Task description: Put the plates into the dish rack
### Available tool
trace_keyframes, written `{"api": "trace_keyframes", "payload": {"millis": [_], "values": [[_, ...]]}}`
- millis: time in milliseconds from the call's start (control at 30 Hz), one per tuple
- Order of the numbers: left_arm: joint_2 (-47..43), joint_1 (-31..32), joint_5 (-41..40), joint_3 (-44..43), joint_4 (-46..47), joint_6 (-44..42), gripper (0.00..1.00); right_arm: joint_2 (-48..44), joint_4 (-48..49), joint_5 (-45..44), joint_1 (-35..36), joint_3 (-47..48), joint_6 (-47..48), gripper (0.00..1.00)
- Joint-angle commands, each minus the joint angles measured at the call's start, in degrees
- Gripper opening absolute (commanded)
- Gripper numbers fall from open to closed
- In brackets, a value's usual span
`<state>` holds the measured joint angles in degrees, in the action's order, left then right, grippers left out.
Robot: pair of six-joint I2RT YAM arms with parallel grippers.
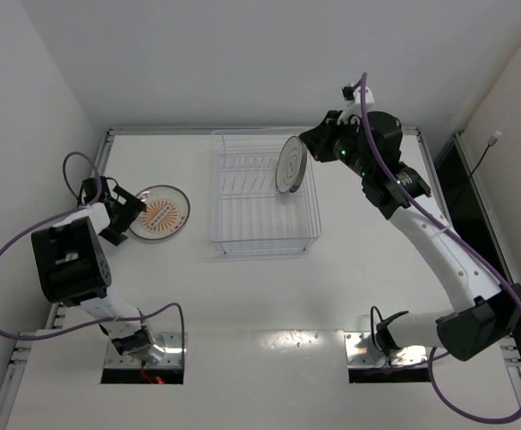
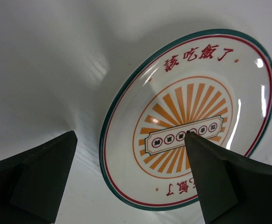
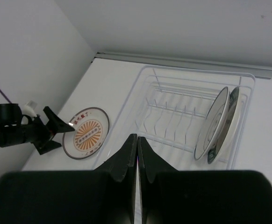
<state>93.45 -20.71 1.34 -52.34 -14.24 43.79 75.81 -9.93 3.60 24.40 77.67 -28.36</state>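
Top view: wire dish rack mid-frame, with the standing plates reading as one disc at its right end; sunburst plate flat on the white tabletop, left.
Left wrist: left claw gaping and empty over the sunburst plate; red 該吃飯了, teal edge, glossy.
Right wrist: right claw pinched shut, empty; here the standing plates show as two, tilted side by side.

My left arm and right arm are white tubes with boxy black joints. A purple cable trails off each; the left one bulges toward nine o'clock. My fingers are matte dark wedges.
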Motion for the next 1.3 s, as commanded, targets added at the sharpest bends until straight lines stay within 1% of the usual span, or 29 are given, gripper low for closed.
{"api": "trace_keyframes", "payload": {"millis": [0, 200, 300, 400, 433, 500, 533, 567, 633, 667, 800, 900, 1033, 1067, 1133, 1167, 1200, 1233, 1267], "values": [[2.43, -0.03, 3.40, -1.72, 1.85, 0.24, 1.00, -1.71, 4.39, 4.67, -0.94, -0.23, -0.64, 0.00], [6.92, -0.03, 3.92, -3.56, -1.05, 0.24, 0.99, -2.95, 3.87, 2.91, -3.22, -1.29, -2.05, 0.00], [8.15, -0.03, 5.24, -4.08, -0.97, -0.28, 0.97, -2.95, 3.87, 5.63, -3.75, -1.29, -2.05, 0.00], [9.64, -0.03, 8.40, -4.09, 0.17, -1.42, 0.78, -2.95, 3.87, 6.78, -4.36, -1.29, -2.58, 0.00], [10.69, -0.03, 9.54, -4.09, 0.79, -1.43, 0.62, -2.95, 3.87, 6.78, -4.97, -1.29, -2.58, 0.00], [11.23, -0.56, 12.79, -4.09, 1.58, -2.04, 0.50, -2.95, 3.87, 6.78, -5.50, -1.29, -3.89, 0.00], [11.92, -1.17, 14.63, -4.09, 1.58, -2.04, 0.37, -2.95, 3.87, 6.78, -5.51, -1.81, -3.90, 0.00], [11.93, -1.18, 15.26, -4.09, 2.19, -2.04, 0.29, -2.95, 3.87, 6.25, -6.03, -1.82, -4.42, 0.00], [12.63, -1.18, 15.27, -4.09, 1.68, -2.04, 0.06, -2.95, 3.34, 6.25, -6.73, -1.82, -4.42, 0.00], [12.63, -1.18, 15.27, -4.09, 1.67, -2.56, 0.01, -2.95, 3.34, 6.25, -6.74, -1.82, -4.95, 0.00], [13.16, -1.18, 15.27, -4.62, 1.14, -3.09, 0.00, -2.95, 3.34, 7.30, -7.26, -2.35, -6.00, 0.00], [11.41, -1.18, 15.27, -4.62, 1.14, -3.10, 0.00, -2.42, 3.34, 8.09, -7.79, -2.35, -6.53, 0.00], [3.52, -1.18, 15.79, -2.60, 4.65, -3.62, 0.00, -1.02, 3.34, 10.73, -7.79, -1.82, -6.53, 0.00], [-1.12, -1.18, 16.49, -0.68, 7.79, -3.62, 0.00, -0.23, 3.34, 11.51, -7.79, -1.82, -6.53, 0.00], [-5.97, -1.18, 18.51, 1.18, 10.88, -3.62, 0.00, 0.82, 4.56, 14.59, -7.79, -1.82, -6.53, 0.00], [-8.17, -1.70, 19.22, 2.40, 13.25, -3.62, 0.00, 1.53, 4.57, 17.56, -7.79, -1.82, -6.53, 0.00], [-12.02, -1.70, 20.09, 2.94, 14.58, -3.62, 0.00, 3.01, 5.53, 19.33, -7.79, -1.82, -7.14, 0.00], [-13.80, -2.31, 23.84, 4.94, 18.77, -3.10, 0.00, 3.81, 6.93, 23.00, -8.31, -1.82, -7.67, 0.02], [-15.47, -2.32, 25.45, 6.18, 18.81, -3.10, 0.00, 4.69, 7.64, 24.95, -8.32, -1.82, -7.68, 0.06]]}}
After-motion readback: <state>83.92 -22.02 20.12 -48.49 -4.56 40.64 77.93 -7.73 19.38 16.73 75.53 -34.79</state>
